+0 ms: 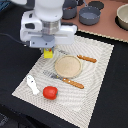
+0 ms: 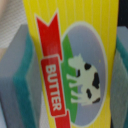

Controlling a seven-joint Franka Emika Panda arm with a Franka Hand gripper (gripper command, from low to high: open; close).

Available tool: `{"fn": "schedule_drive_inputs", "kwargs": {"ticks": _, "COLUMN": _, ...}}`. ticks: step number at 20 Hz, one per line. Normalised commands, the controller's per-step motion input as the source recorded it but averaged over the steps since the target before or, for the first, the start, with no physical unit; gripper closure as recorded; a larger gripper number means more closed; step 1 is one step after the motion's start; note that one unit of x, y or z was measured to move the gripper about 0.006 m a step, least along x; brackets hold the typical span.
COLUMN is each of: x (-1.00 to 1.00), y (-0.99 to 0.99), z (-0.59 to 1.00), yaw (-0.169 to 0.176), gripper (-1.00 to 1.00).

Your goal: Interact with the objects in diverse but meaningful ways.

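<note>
Gripper [image 1: 47,51] pinching the yellow butter packet [image 2: 75,65]; grey-green pads [image 2: 17,75] flank both long edges in the wrist view, label facing the camera. Packet hangs low over the woven placemat [image 1: 95,65], just beside the tan plate [image 1: 68,65] on the exterior view's left. Grip across the narrow width likely keeps it steady for carrying or setting down. Outward: fork [image 1: 67,80] and knife [image 1: 86,58] bracket the plate; tomato [image 1: 49,92] and white fish piece [image 1: 33,85] near the mat's front. Black tabletop; grey pots [image 1: 89,15] behind.
</note>
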Motion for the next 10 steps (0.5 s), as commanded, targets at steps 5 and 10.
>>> {"fn": "schedule_drive_inputs", "kwargs": {"ticks": 5, "x": -0.11, "y": 0.22, "z": 0.22, "yaw": -0.066, "gripper": 1.00}}
{"fn": "schedule_drive_inputs", "kwargs": {"ticks": 10, "x": 0.11, "y": 0.48, "z": 0.59, "yaw": -0.036, "gripper": 1.00}}
